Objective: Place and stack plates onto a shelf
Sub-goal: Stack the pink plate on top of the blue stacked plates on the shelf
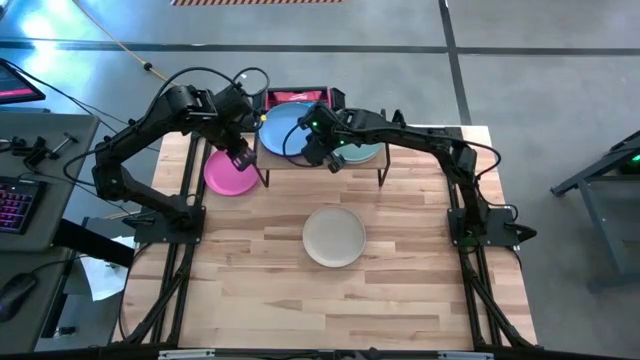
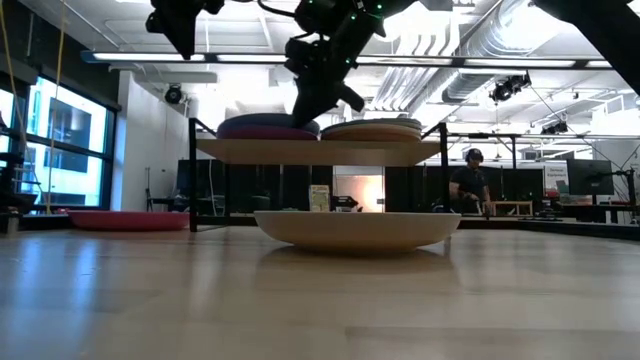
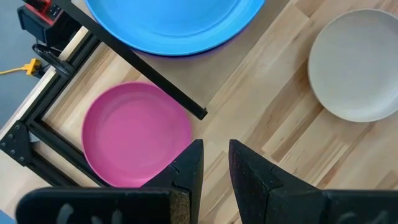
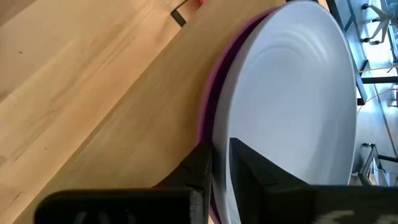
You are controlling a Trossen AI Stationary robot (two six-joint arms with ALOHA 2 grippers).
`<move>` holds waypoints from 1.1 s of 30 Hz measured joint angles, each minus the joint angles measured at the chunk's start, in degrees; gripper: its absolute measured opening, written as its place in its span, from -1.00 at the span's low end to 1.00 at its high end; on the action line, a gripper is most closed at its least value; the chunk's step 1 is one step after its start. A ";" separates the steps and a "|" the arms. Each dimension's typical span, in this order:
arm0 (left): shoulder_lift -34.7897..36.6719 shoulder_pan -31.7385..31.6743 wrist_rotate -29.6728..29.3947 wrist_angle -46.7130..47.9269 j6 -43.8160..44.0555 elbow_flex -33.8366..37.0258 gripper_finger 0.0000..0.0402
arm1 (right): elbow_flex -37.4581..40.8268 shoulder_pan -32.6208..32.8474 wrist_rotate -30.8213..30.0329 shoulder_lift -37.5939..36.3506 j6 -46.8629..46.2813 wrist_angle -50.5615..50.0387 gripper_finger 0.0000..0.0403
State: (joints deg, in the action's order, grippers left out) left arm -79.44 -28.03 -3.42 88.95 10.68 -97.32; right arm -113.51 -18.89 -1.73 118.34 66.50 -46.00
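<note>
Blue plate (image 1: 285, 128) rim between right pincer (image 4: 219, 163) fingers, on shelf (image 1: 360, 163).

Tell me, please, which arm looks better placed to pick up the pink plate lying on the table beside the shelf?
Probably the left. The left gripper hovers by the pink plate, empty and slightly open, while the right gripper is at the blue plate on the shelf.

The floor (image 1: 540, 60) is grey and smooth, with dark lines across it. A big window (image 2: 60, 140) lets in daylight. Long lights (image 2: 150, 57) and fat pipes (image 2: 470, 40) hang from the ceiling. 1 person (image 2: 468, 182) sits far back at a desk (image 2: 520, 207).
</note>
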 joint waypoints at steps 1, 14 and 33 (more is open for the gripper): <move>0.00 0.00 0.00 0.00 -0.33 0.00 -0.67 | 0.00 0.14 -0.61 0.00 0.00 -0.02 -0.78; 0.00 0.00 0.02 0.02 -1.32 0.00 -0.67 | -2.47 1.42 -3.59 -1.01 -5.85 -1.65 -0.73; 2.48 3.02 3.28 0.93 -2.50 5.63 -0.67 | -7.30 1.87 -4.45 -3.68 -20.00 -13.59 -0.73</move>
State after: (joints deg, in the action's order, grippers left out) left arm -76.96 -25.01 -0.15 89.88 8.18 -91.69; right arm -120.81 -17.02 -6.18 114.66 46.50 -59.59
